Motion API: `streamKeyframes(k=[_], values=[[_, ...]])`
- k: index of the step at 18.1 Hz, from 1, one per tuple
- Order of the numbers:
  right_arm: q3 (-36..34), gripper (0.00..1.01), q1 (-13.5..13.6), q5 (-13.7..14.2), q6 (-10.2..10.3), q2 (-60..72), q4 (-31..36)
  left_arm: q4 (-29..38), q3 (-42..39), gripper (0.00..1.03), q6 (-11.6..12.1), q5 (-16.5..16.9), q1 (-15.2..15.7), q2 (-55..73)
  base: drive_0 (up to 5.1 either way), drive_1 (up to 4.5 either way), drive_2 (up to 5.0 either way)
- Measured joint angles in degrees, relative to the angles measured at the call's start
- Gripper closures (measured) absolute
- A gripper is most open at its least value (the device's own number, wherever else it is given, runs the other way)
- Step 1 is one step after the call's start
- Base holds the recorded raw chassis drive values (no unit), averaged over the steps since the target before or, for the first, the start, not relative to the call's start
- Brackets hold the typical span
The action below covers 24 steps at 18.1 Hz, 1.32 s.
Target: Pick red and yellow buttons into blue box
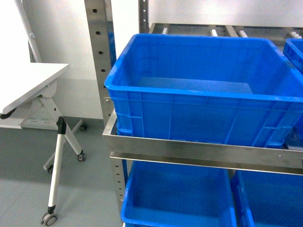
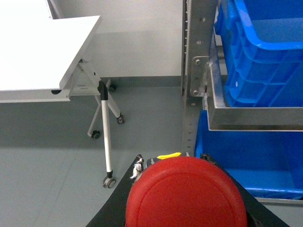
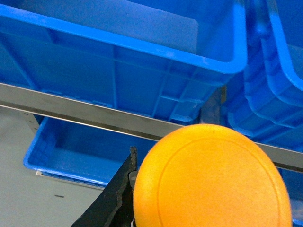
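Observation:
In the left wrist view, the red button's (image 2: 186, 198) round cap fills the space between the black fingers of my left gripper (image 2: 173, 163), which is shut on it. It hangs over the grey floor, left of the rack. My right gripper (image 3: 203, 156) is shut on the yellow button (image 3: 210, 177); only its left finger (image 3: 124, 182) shows. The blue box (image 1: 189, 92) stands on the rack's upper shelf with nothing showing inside it. It lies up and right of the left gripper (image 2: 265, 61) and above the right one (image 3: 142, 47). Neither gripper shows in the head view.
A steel rail (image 1: 199, 149) runs along the shelf front below the box, with a perforated upright (image 1: 99, 47) at its left. More blue crates sit on the lower shelf (image 1: 175, 198) and at far right (image 1: 296, 52). A white folding table (image 1: 23, 85) on casters stands at left.

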Motion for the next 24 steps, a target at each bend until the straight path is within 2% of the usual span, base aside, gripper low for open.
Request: streamKeyframes(k=[24], values=[[0.0,0.65,0.0,0.0,0.0,0.0,-0.1,-0.1,0.0,0.73,0.0,-0.1,0.0,0.1,4.9,-2.79,-1.9]])
